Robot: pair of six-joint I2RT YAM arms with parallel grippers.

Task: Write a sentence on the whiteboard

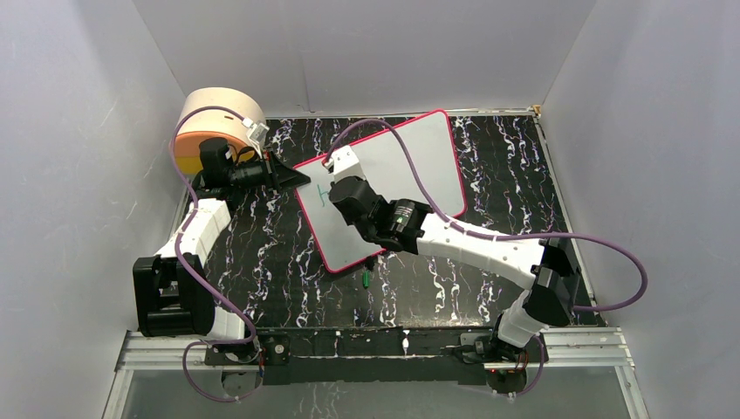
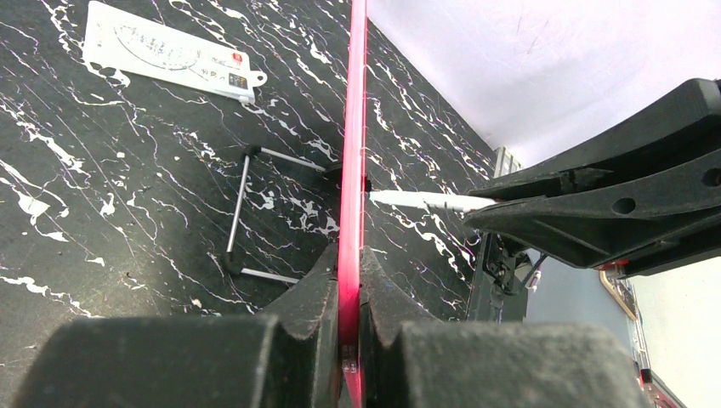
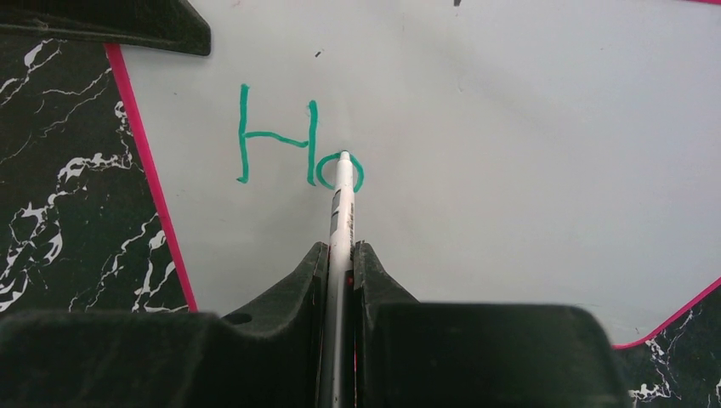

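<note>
The whiteboard (image 1: pixel 414 170), white with a pink-red rim, is tilted over the black marbled table. My left gripper (image 1: pixel 295 179) is shut on its left rim, which shows edge-on in the left wrist view (image 2: pixel 353 127) between that gripper's jaws (image 2: pixel 349 280). My right gripper (image 1: pixel 339 196) is shut on a white pen (image 3: pixel 341 212), its tip touching the board. Of the sentence, only teal-green "Ho" (image 3: pixel 289 140) is written, and the tip rests on the "o". The pen (image 2: pixel 425 201) and the right gripper's fingers (image 2: pixel 595 212) also show in the left wrist view.
A cream and orange round roll (image 1: pixel 218 122) stands at the back left behind my left arm. A small green cap (image 1: pixel 366 279) lies on the table below the board. A white printed card (image 2: pixel 170 53) and a wire stand (image 2: pixel 255 212) lie under the board.
</note>
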